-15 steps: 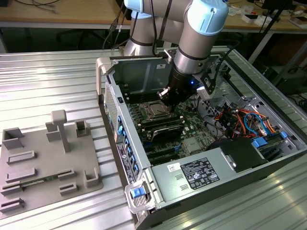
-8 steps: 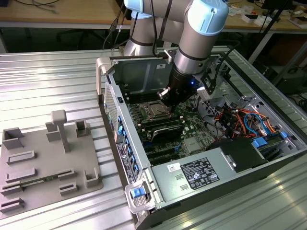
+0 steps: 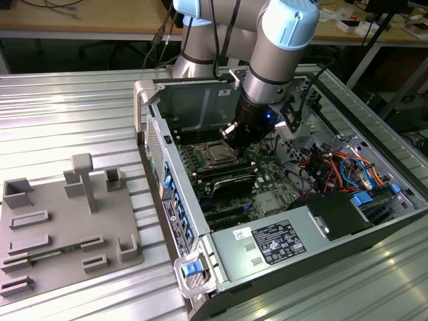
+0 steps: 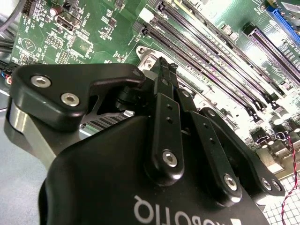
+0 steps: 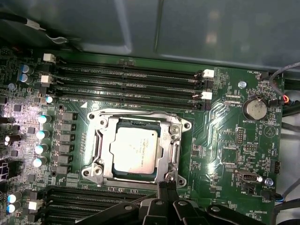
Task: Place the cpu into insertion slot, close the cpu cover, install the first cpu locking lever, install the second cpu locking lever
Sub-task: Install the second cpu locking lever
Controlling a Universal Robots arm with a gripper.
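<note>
So the cpu (image 5: 134,149) is sitting flat in the insertion slot (image 5: 107,172) on the green motherboard (image 5: 225,140), silver top up, with the cpu cover (image 5: 171,140) down around it. Memory slots (image 5: 126,84) run along both sides of the socket. The claw (image 5: 166,187) is pinched shut, empty, right at the socket's edge. The open computer case (image 3: 150,107) lies on a ribbed metal tabletop (image 3: 67,114), with a grey fixture tray (image 3: 67,227) beside it.

Above the cpu cover (image 5: 136,149) the way down is open. Long memory slots (image 5: 126,86) flank it on two sides, a row of capacitors (image 5: 41,140) (upright) stands near, and the case wall (image 3: 190,100) rises beyond.
</note>
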